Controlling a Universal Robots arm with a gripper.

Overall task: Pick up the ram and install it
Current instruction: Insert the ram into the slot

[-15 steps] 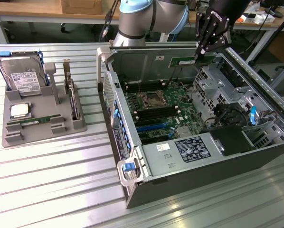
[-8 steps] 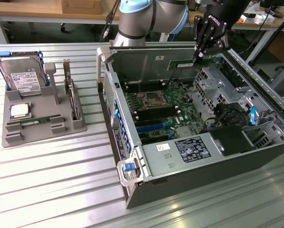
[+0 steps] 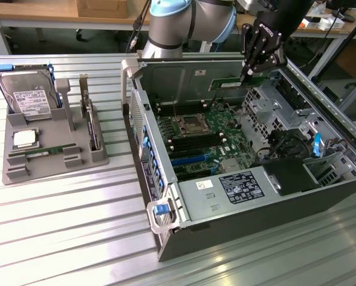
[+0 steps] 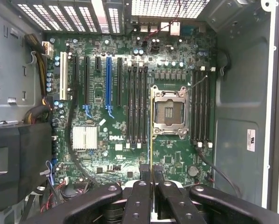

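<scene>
You can read one word: "DELL", printed in white on the motherboard (image 4: 130, 116). The labels on the power supply (image 3: 225, 193) and the hard drive (image 3: 29, 95) are too small to read.

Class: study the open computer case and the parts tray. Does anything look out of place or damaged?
Nothing looks damaged or spilled. Only the ram is unseated: the gripper holds it in the air above the motherboard.

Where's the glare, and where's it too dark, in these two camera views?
Exterior view: glare bands on the ribbed metal table, brightest nearest the camera; computer case interior unevenly lit. Wrist view: vent grilles blown out white by backlight; black housing lost in shadow; gripper a dark silhouette around the ram, seen edge-on; motherboard evenly lit.
</scene>
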